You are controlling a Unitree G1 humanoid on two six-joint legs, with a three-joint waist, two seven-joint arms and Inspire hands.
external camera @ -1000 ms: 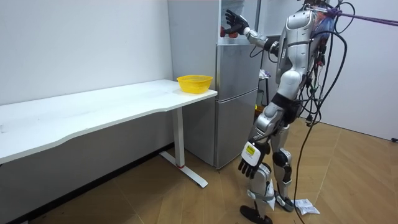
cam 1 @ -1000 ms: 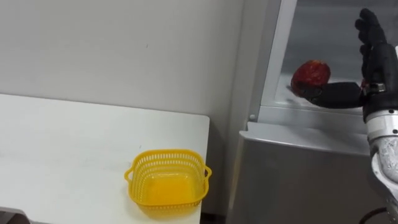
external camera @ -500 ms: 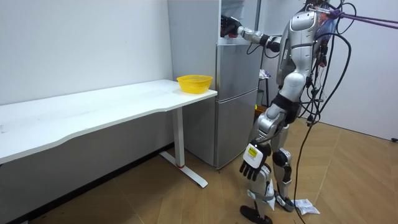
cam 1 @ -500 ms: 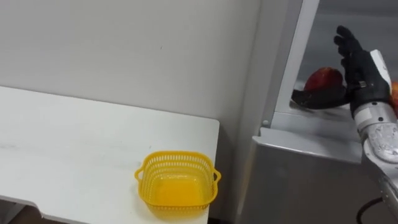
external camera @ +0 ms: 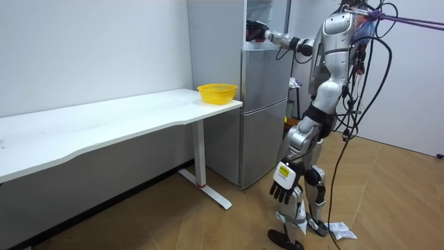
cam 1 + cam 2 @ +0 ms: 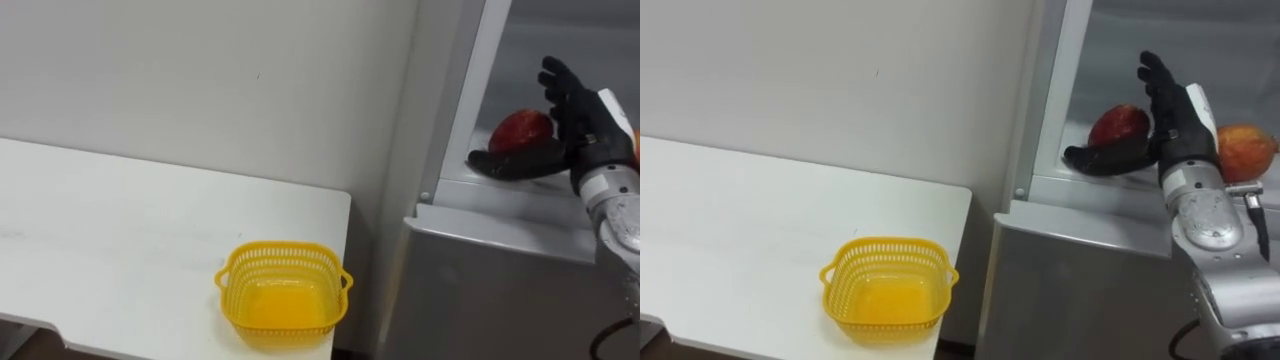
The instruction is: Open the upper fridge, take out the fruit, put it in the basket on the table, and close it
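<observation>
A: White wall, a white table (image 6: 120, 230), and the silver fridge (image 6: 500, 270) standing against the table's end. Where's the robot?

B: In front of the fridge, right arm raised into the upper compartment, whose door is open. The left hand (image 5: 284, 186) hangs low by the leg, well below the fridge's top, fingers loose.

A: And the thing to fetch?

B: A red fruit (image 6: 520, 128) on the shelf inside the upper fridge, near the compartment's left edge. A second fruit (image 6: 1246, 150) sits further right on the same shelf.

A: Has the right hand (image 6: 582, 118) got it?

B: Not that I can see. The fingers stand straight up and spread, thumb stretched out flat — nothing closed round anything. The red fruit lies just to the hand's left, in the crook between the upright fingers and the thumb in front of it. Whether they touch, I can't tell.

A: So the next move?

B: Probably curl in leftward round it; it's roundish, so no axis to line up. The yellow basket (image 6: 284, 248) waits on the table beside the fridge.
</observation>
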